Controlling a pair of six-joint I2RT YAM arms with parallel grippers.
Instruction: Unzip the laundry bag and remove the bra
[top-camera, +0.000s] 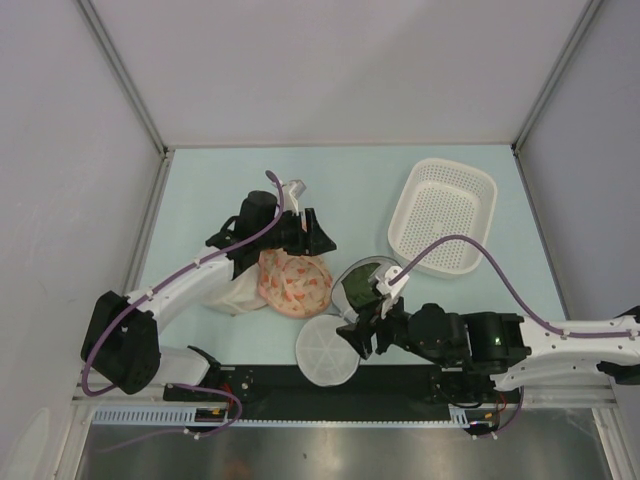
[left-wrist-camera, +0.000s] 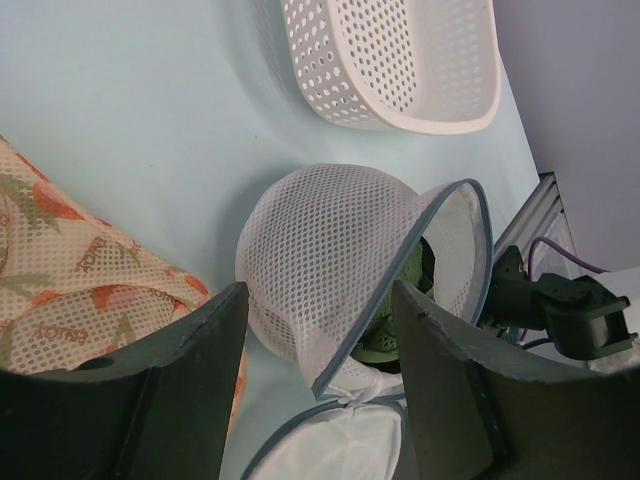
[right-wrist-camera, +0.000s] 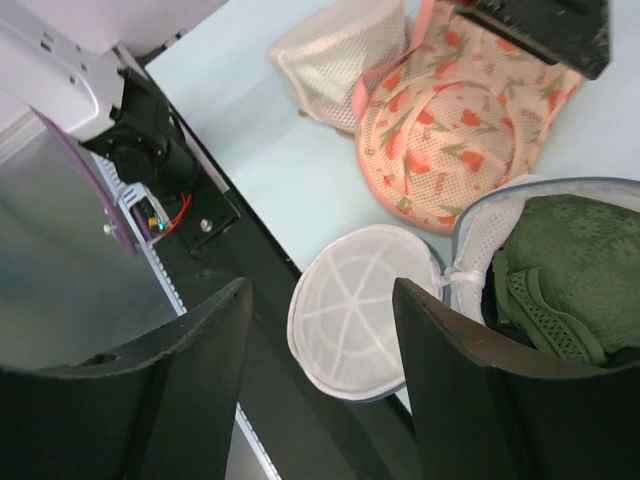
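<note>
I am holding my left claw (left-wrist-camera: 320, 290) and right claw (right-wrist-camera: 322, 285) spread, gripping nothing. The laundry bag (top-camera: 362, 280) is lying unzipped near the middle of the counter (top-camera: 210, 190), the green bra (right-wrist-camera: 560, 260) sitting inside.

Lab test cell: grey panels (top-camera: 60, 100) in aluminium framing (top-camera: 122, 70).

The laundry bag (left-wrist-camera: 330, 250) is a small round drum of white mesh with a dark blue-grey zipper band around its rim. It is unzipped and lies tipped on its side near the front middle of the table (top-camera: 200, 180), mouth gaping. Its round lid flap (top-camera: 325, 352) is folded out flat beside the body, still joined at one edge. The bra (right-wrist-camera: 575, 255), which looks dark green and lacy, sits bunched inside the open mouth, wholly within the rim.
</note>
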